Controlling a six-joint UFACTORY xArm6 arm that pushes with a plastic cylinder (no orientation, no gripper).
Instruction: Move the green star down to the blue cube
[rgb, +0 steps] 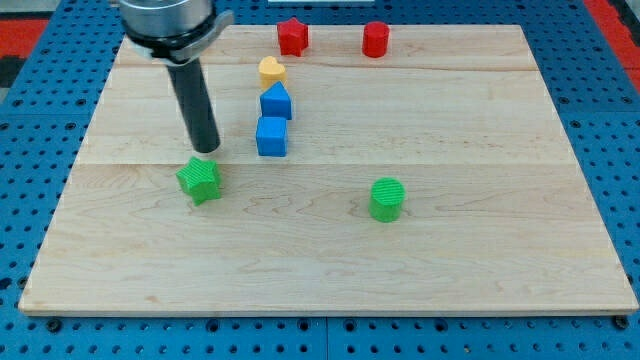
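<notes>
Board: pale wooden table top (450, 260) on a blue pegboard base (30, 60); every block sits on the wood.
Arm: I carry no pincer, so there is nothing to call wide, narrow or holding; only a dark rod (196, 105) hanging from the metal collar at the view's top left.
My tip (206, 151): on the board just above the green star, touching it or nearly so; I cannot tell which.
Green cylinder (386, 199): well apart, toward the view's right; not involved.
Green star (200, 180): left of centre, to the lower left of the blue cube, clear board between them.
Blue cube (271, 136): just below a second blue block (276, 102) with a sloped top, exact shape unclear; a yellow heart (271, 71) sits above that.
Red blocks: red star (292, 37) and red cylinder (375, 39) at the top edge, well away.
Step in hand: my judgement, tip set behind the star, push about to start or just under way.
Next move: the star must travel toward the view's right and slightly up, so I likely need the tip on its left side; pushing from above would drive it away.
Writing: no brands, labels or lettering that I can read.
</notes>
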